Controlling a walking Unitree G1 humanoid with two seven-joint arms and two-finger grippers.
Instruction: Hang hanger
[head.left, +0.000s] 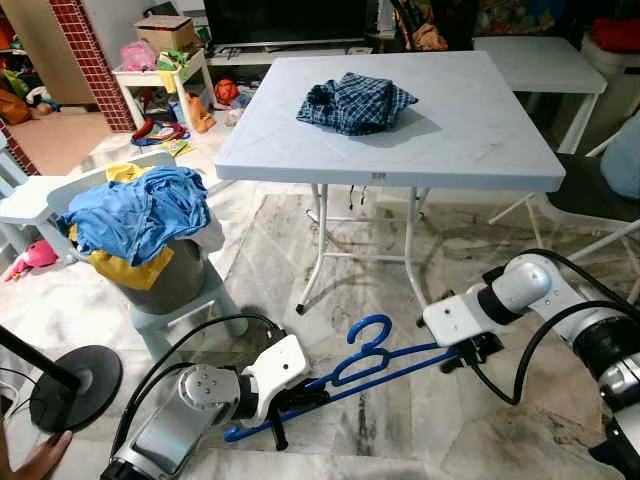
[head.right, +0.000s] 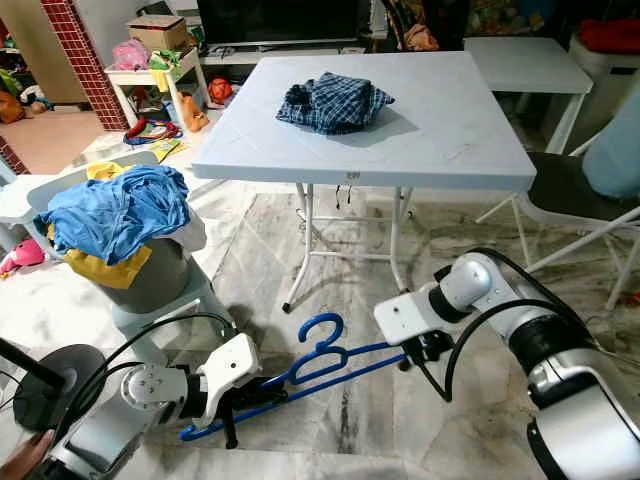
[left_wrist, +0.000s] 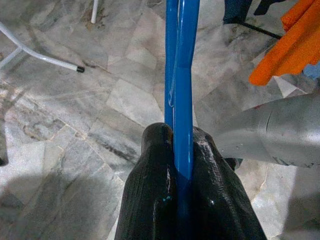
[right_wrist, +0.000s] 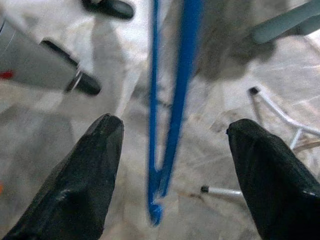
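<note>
1. The blue hanger (head.left: 345, 375) hangs in the air above the marble floor (head.left: 400, 440), near the table's (head.left: 480, 140) front edge.
2. The left end effector (left_wrist: 182, 170) is pressed together, pinching one end; the right end effector (right_wrist: 172, 165) stands spread around the other.
3. Judged progress: hanger lifted, nothing hung yet.
4. A grey bucket (head.left: 170, 280) holds blue and yellow clothes (head.left: 135, 215).
</note>
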